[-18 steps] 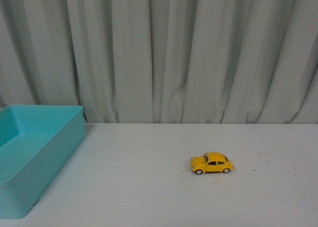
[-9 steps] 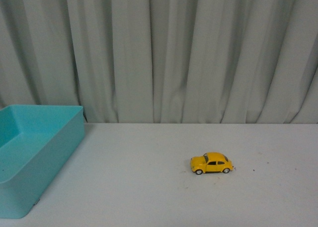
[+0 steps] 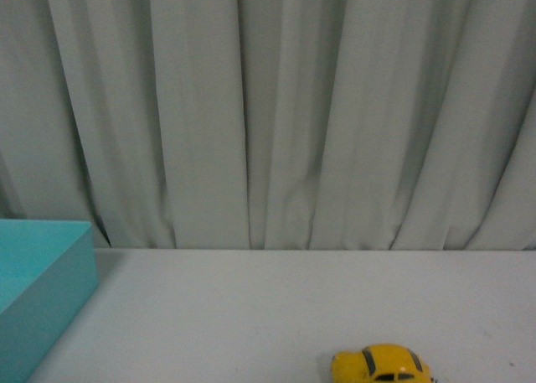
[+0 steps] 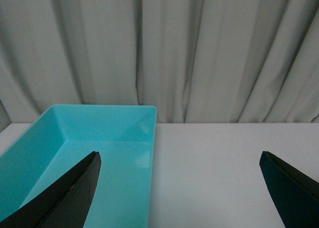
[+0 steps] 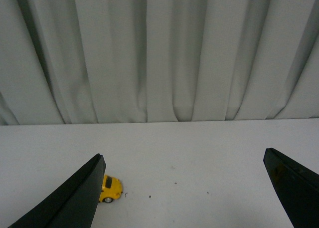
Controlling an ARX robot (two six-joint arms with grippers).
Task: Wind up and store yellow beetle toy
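Observation:
The yellow beetle toy (image 3: 382, 365) stands on the white table at the bottom edge of the front view, right of centre, partly cut off. In the right wrist view only its end (image 5: 111, 188) shows beside one black finger (image 5: 79, 198). My right gripper (image 5: 183, 160) is open and empty, above the table and apart from the toy. My left gripper (image 4: 179, 158) is open and empty, with one finger (image 4: 75, 188) over the teal bin (image 4: 144, 138). Neither arm shows in the front view.
The teal bin (image 3: 42, 291) sits at the left edge of the table. A grey curtain (image 3: 268, 106) hangs behind the table's far edge. Small dark specks (image 5: 149, 195) lie on the table near the toy.
The front view has shifted: the toy now sits lower, at the bottom edge, and the bin lies further left. The curtain fills more of the picture.

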